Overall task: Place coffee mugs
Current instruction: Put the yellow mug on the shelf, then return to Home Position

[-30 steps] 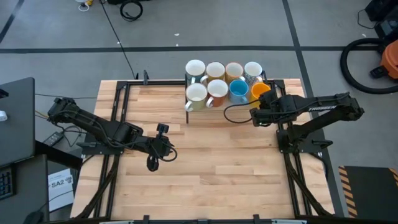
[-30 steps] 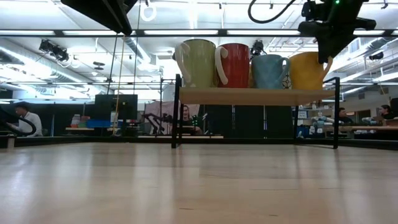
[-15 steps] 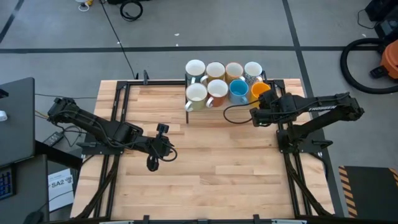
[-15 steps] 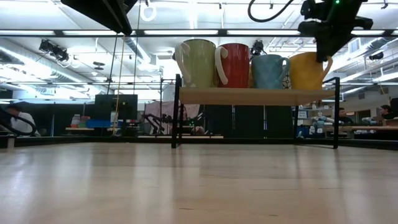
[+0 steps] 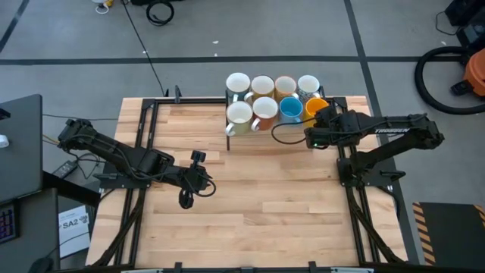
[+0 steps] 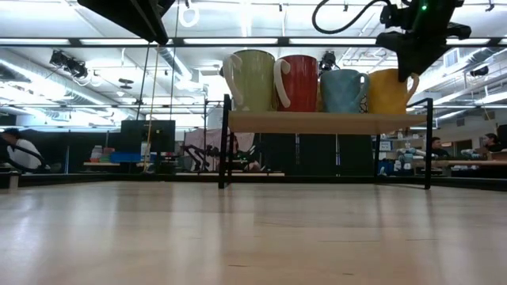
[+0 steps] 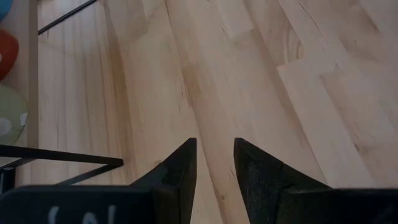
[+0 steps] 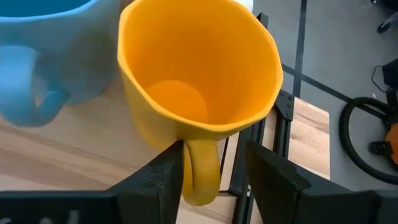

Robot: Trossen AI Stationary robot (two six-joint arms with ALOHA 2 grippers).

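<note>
Eight mugs stand upright in two rows on a raised wooden shelf (image 6: 317,121) at the table's far edge. The near row holds a pale green mug (image 6: 249,79), a reddish mug (image 6: 299,82), a blue mug (image 6: 343,89) and the orange mug (image 5: 316,107). White and cream mugs (image 5: 262,85) fill the far row. My right gripper (image 8: 211,149) is open at the orange mug (image 8: 193,81), with a finger on each side of its handle. My left gripper (image 5: 186,199) hovers over the table's left half, its fingers (image 7: 180,165) narrowly open and holding nothing. My right gripper stands open around the orange mug's handle (image 8: 200,177), coming from the table's near side. One finger (image 8: 163,171) lies close against the handle's side, and I cannot tell whether it touches. The mug stands upright on the shelf, at the right end of the near row.
The shelf rests on a black metal frame (image 6: 224,142) with open space beneath it. Bare wooden tabletop (image 5: 265,189) stretches between the arms and toward the near edge. A black cable (image 5: 284,136) loops off the right arm near the shelf.
My right gripper has edged a little toward the table's far edge, closer in on the orange mug.
</note>
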